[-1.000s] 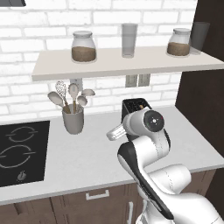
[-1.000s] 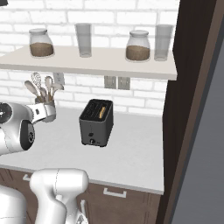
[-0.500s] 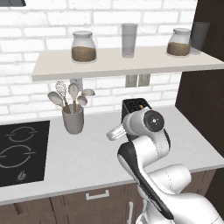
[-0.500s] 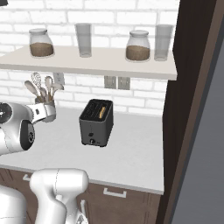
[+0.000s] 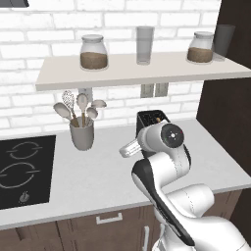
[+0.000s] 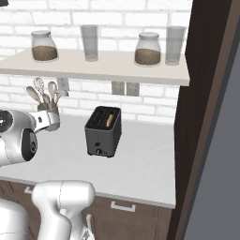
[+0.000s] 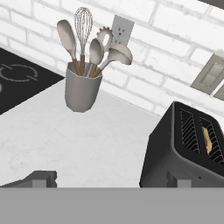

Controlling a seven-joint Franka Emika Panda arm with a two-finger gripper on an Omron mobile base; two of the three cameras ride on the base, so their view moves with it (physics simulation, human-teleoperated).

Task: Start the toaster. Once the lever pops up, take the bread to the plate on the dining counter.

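Observation:
The dark grey toaster [image 6: 103,132] stands on the white worktop below the shelf, and its top shows behind my arm [image 5: 151,116]. The bread [image 6: 109,120] sits upright in the right slot, a tan edge down in the slot [image 7: 208,140]. A small silvery lever [image 6: 98,152] sticks out low on the narrow front face. In the hand view my gripper [image 7: 109,181] is open, fingertips [image 7: 42,178] wide apart with nothing between them. It hangs above the worktop, with the toaster [image 7: 183,155] ahead and to the right. The plate and the dining counter are out of view.
A grey utensil holder [image 5: 82,133] with spoons and a whisk stands left of the toaster, also [image 7: 81,90]. A black cooktop [image 5: 22,169] lies at the far left. The shelf [image 5: 137,71] above carries jars and glasses. A dark tall cabinet [image 6: 206,108] closes off the right.

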